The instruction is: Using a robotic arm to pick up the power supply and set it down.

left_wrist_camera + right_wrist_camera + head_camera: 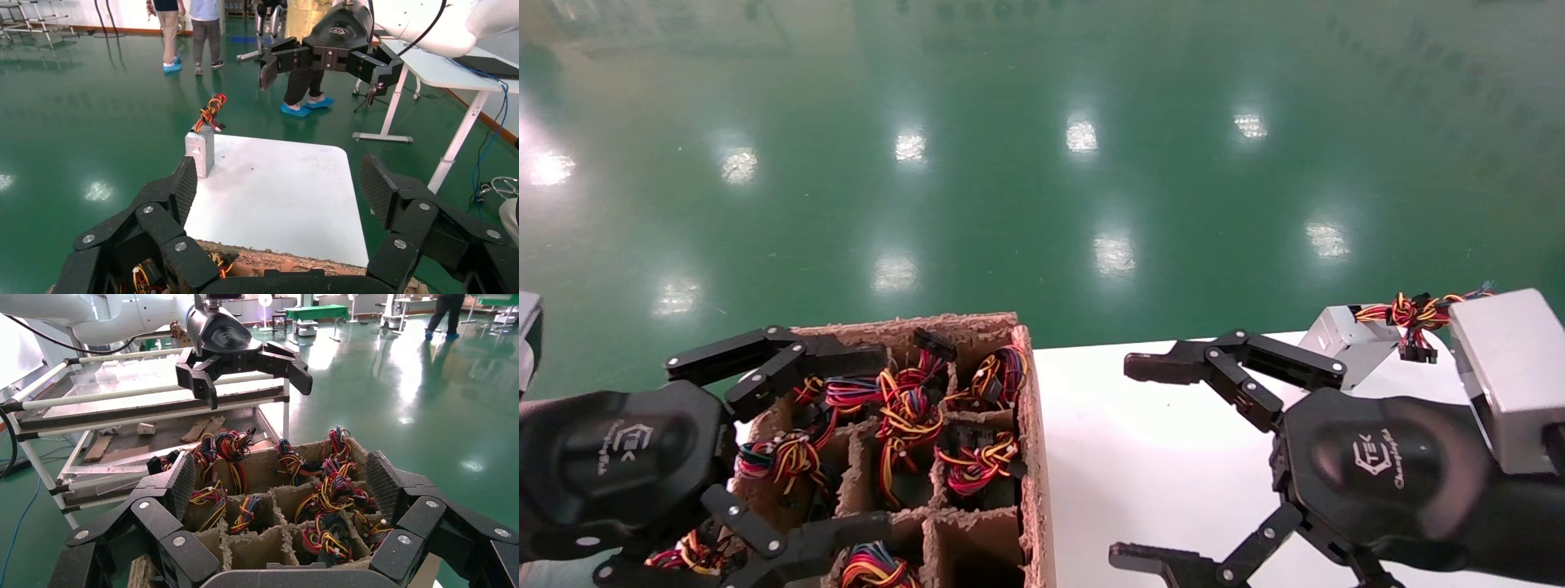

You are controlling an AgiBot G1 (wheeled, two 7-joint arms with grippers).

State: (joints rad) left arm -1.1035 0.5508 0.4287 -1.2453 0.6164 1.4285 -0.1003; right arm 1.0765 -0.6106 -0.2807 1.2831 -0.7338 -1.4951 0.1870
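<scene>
The left pincer (789, 441), black with linked, ribbed-pad fingers, hangs spread wide over a box (1030, 457) of rough brown pulp. The box is split by dividers into square cells, and most cells in view hold a tangle of red, yellow, orange and blue wires (903, 408) with black plugs.

Beside the box lies a smooth white surface (1107, 441) with rounded corners. Above it the right pincer (1148, 457) of the same black linked build stands wide apart, gripping nothing.

Farther back, at the far edge of the surface, a power supply (1344, 343) rests: a plain grey metal box with flat faces and square corners, its coloured wire bundle (1414, 312) curling up from the top. It sits apart from both pincers.

Beyond stretches a glossy green floor (1009, 163) spotted with lamp reflections.
</scene>
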